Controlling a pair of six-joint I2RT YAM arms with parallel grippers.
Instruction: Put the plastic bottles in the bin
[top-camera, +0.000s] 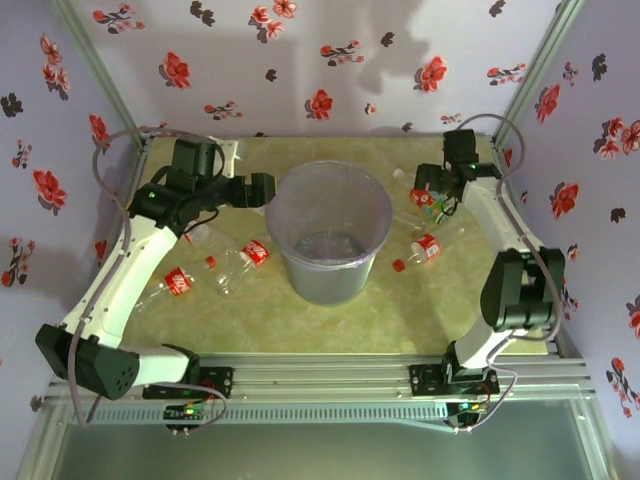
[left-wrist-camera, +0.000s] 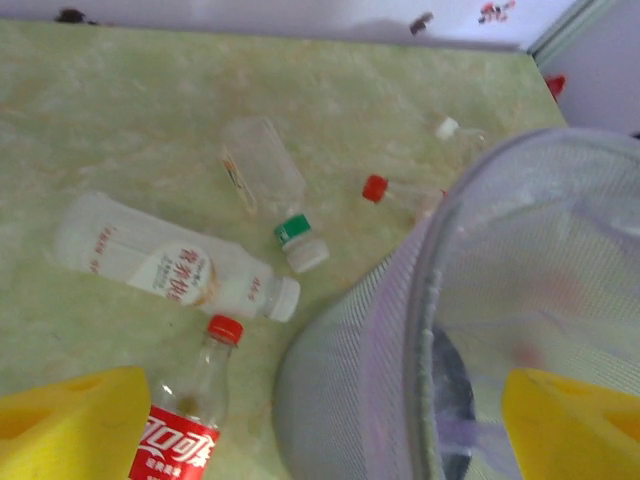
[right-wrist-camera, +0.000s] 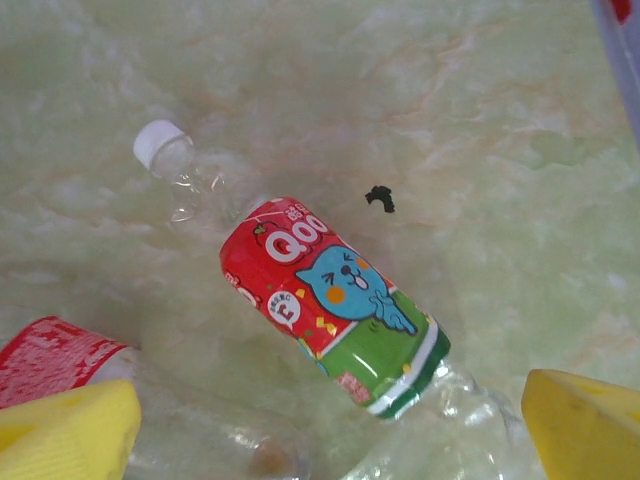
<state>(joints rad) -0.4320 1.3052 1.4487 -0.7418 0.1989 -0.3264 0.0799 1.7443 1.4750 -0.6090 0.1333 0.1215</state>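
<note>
Three walls close round the desk (top-camera: 420, 310), each hung with a pale lilac covering printed with red and dark flowers: the back wall (top-camera: 330, 40), the left wall (top-camera: 40, 120) and the right wall (top-camera: 600, 200). Slim metal posts (top-camera: 95, 65) stand at the two far corners. The desk top is pale green and marbled, evenly lit, and soft grey shadows (top-camera: 400, 55) fall on the back wall. A slotted aluminium rail (top-camera: 330, 372) runs along the near edge, above a dull grey panel (top-camera: 300, 450).
</note>
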